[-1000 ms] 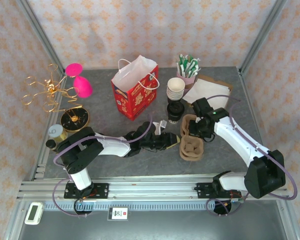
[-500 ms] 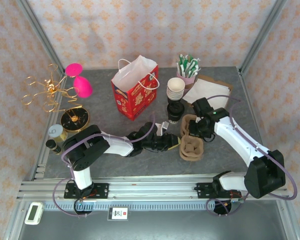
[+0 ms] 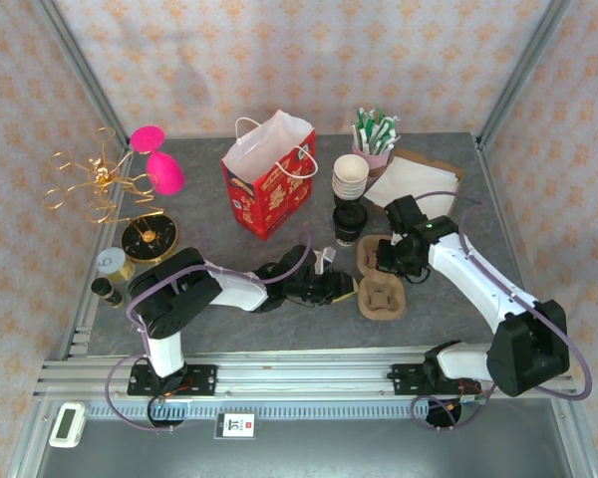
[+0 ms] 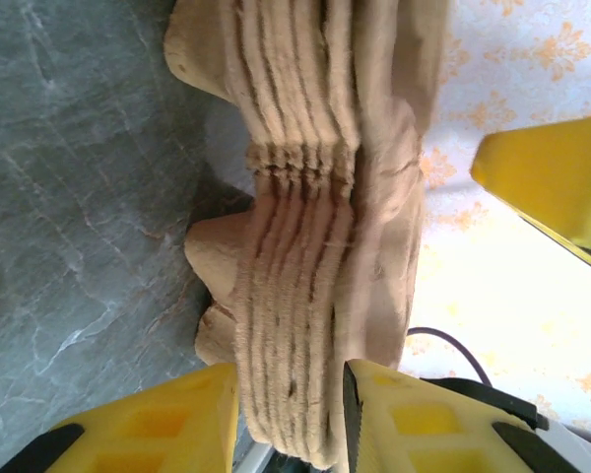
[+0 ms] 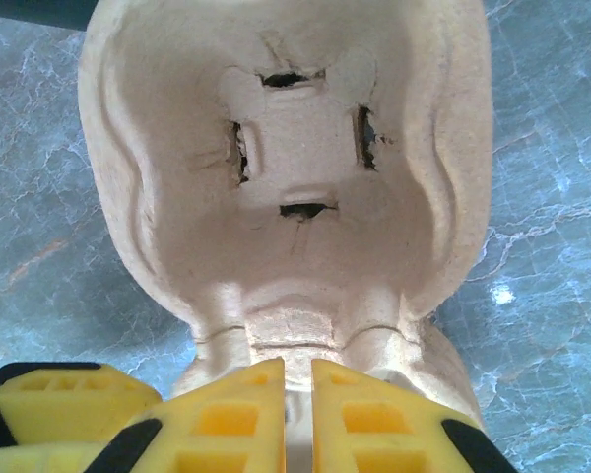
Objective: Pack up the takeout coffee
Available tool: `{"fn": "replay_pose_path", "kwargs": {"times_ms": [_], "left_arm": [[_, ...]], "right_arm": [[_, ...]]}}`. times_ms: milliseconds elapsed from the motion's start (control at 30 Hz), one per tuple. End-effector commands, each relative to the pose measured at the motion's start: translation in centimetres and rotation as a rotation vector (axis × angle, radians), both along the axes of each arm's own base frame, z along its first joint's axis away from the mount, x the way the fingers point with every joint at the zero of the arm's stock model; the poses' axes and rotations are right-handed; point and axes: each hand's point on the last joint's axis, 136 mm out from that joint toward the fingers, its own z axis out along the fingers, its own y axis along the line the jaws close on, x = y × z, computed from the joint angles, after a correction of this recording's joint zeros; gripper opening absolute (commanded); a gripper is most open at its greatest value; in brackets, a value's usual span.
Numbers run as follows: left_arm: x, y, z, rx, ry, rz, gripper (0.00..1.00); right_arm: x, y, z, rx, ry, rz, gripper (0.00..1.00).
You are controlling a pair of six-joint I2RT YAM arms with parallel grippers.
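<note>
A stack of brown pulp cup carriers (image 3: 382,297) lies on the table's near middle. My left gripper (image 3: 345,289) is shut on its left edge; in the left wrist view the layered stack (image 4: 305,227) sits pinched between the yellow fingers (image 4: 167,424). A single carrier (image 3: 372,253) is held on top of the stack by my right gripper (image 3: 389,259). In the right wrist view that carrier (image 5: 295,148) is clamped at its centre rib by the right gripper (image 5: 297,379). White paper cups (image 3: 350,176) stand stacked above dark cups (image 3: 349,221). The red paper bag (image 3: 269,184) stands open at the back.
A pink cup of sachets and stirrers (image 3: 375,134) and a brown-and-white paper stack (image 3: 416,179) sit back right. A gold wire stand (image 3: 92,184), pink object (image 3: 159,164), black-and-gold dish (image 3: 148,237) and small can (image 3: 112,263) occupy the left side.
The right gripper has closed on one carrier on top of the stack. The stack lies right under that carrier, still pinched by the left gripper.
</note>
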Motion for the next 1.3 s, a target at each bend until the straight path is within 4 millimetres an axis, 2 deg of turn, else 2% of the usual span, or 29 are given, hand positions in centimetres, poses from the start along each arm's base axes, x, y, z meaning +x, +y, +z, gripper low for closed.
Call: {"fn": "replay_pose_path", "kwargs": {"times_ms": [0, 100, 267, 500, 600, 767, 1267], "left_arm": [[0.7, -0.2, 0.5, 0.030, -0.054, 0.004, 0.32], [1.0, -0.5, 1.0, 0.017, -0.067, 0.002, 0.32], [1.1, -0.6, 1.2, 0.005, -0.068, 0.003, 0.32], [1.2, 0.3, 1.1, 0.037, -0.081, 0.029, 0.32], [1.1, 0.3, 1.0, 0.038, -0.078, 0.029, 0.32], [1.3, 0.3, 1.0, 0.045, -0.080, 0.032, 0.31], [1.2, 0.7, 0.5, 0.050, -0.073, 0.045, 0.30]], "right_arm": [[0.0, -0.7, 1.0, -0.021, -0.030, -0.025, 0.13], [-0.1, -0.7, 0.5, -0.029, -0.016, -0.019, 0.15], [0.5, -0.4, 0.3, -0.043, -0.024, -0.012, 0.32], [0.4, -1.1, -0.7, -0.237, -0.010, 0.007, 0.45], [0.2, -1.3, -0.9, -0.267, -0.014, 0.008, 0.47], [0.3, 0.0, -1.3, -0.266, -0.007, 0.043, 0.47], [0.8, 0.5, -2.2, -0.295, 0.007, 0.067, 0.48]]}}
